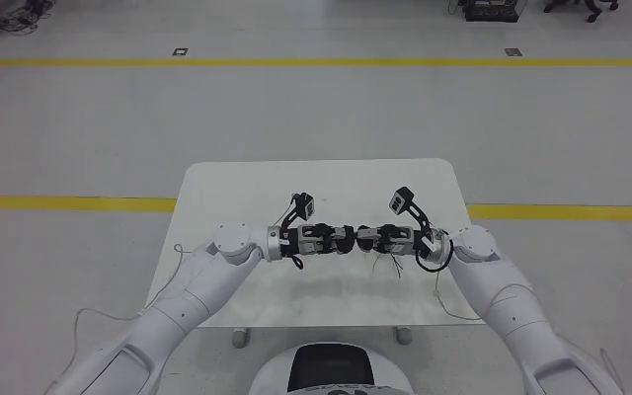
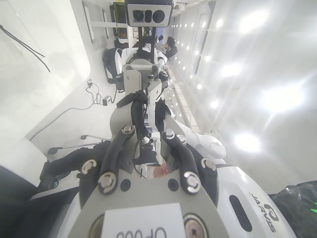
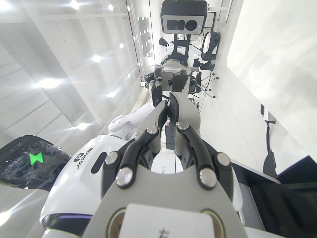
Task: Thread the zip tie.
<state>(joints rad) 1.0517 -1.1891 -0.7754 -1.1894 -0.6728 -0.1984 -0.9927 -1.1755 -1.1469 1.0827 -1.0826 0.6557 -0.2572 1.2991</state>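
My two grippers meet tip to tip above the middle of the white table (image 1: 227,188). The left gripper (image 1: 343,240) is shut on a black zip tie (image 2: 137,115). Its thicker end (image 2: 127,99) sticks out past one fingertip. Facing it, the right gripper (image 1: 368,239) has its ribbed pads (image 3: 172,106) pressed almost together on a thin dark strip, which I take for the same zip tie. In the right wrist view the right gripper (image 3: 167,102) points straight into the left gripper (image 3: 168,86) just beyond it.
Loose black zip ties (image 1: 391,265) lie on the table below the right gripper, and the left wrist view shows these loose zip ties (image 2: 27,49) as thin crossed strips. The table's front edge (image 1: 296,328) is close under both forearms. Yellow floor lines run behind.
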